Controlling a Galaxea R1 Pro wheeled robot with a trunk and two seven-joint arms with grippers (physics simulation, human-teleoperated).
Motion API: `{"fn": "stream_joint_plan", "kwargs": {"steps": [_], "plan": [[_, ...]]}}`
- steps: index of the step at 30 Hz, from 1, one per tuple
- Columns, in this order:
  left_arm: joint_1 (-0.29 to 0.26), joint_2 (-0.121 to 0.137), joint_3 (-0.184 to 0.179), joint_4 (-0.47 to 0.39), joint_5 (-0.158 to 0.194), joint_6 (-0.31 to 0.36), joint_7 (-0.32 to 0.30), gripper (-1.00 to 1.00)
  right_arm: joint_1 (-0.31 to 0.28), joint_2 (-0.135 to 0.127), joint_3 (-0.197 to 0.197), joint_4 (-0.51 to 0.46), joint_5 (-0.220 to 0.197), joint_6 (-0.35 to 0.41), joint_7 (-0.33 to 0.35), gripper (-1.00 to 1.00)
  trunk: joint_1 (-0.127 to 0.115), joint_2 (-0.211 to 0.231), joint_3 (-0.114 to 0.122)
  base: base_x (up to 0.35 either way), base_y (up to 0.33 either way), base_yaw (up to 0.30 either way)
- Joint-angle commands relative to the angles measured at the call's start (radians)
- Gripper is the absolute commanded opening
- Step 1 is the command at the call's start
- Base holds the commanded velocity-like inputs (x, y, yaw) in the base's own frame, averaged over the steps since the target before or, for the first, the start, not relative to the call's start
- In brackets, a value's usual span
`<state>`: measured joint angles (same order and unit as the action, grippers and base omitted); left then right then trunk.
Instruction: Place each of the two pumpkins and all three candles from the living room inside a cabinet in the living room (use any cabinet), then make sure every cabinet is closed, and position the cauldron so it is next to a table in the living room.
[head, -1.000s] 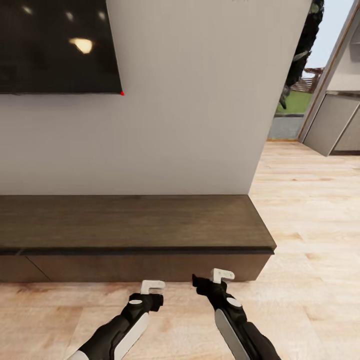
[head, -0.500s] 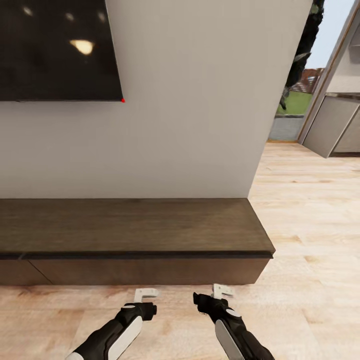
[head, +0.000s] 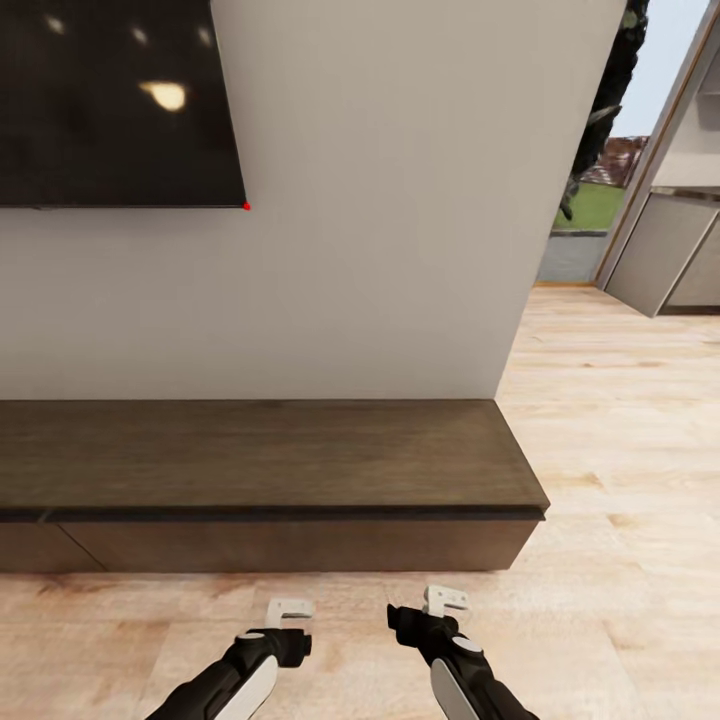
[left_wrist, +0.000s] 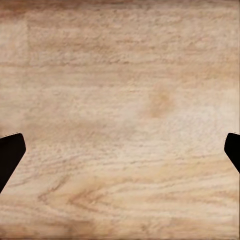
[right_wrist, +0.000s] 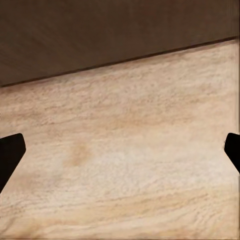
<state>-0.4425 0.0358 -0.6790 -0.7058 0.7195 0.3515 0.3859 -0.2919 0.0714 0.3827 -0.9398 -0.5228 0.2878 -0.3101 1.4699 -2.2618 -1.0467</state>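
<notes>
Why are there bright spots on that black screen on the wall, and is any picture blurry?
Head view: the black wall screen is glossy and mirrors ceiling lights as soft glare spots, while the cabinet top looks matt and sharp. Left wrist view: the wooden floor grain looks soft and smeared. Right wrist view: the same soft floor, with the dark cabinet front evenly shaded.

cabinet cut off at left edge, television cropped — top, left
</notes>
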Motion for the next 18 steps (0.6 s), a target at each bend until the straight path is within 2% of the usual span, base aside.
{"fn": "stream_joint_plan", "kwargs": {"steps": [1,13,14,18], "plan": [[-0.001,0.001,-0.007,0.003,0.01,0.001,0.004,1.0,-0.001,-0.001,0.003,-0.001,-0.009,0.003,-0.009,1.0,-0.004,0.007,0.002,0.0,0.0,0.0],[-0.001,0.001,-0.008,0.029,0.014,0.014,-0.063,1.0,-0.001,-0.005,-0.001,0.002,-0.013,0.017,-0.01,1.0,-0.05,0.091,0.04,0.0,0.0,0.0],[-0.001,0.001,-0.007,0.028,0.016,0.017,-0.357,1.0,0.0,-0.004,-0.002,0.003,-0.013,0.021,-0.01,1.0,-0.054,0.098,0.043,0.0,0.0,0.0],[-0.001,0.001,-0.007,0.028,0.018,0.023,-0.357,1.0,0.0,-0.006,-0.004,0.004,-0.014,0.023,-0.01,1.0,-0.069,0.126,0.056,0.0,0.0,0.0]]}}
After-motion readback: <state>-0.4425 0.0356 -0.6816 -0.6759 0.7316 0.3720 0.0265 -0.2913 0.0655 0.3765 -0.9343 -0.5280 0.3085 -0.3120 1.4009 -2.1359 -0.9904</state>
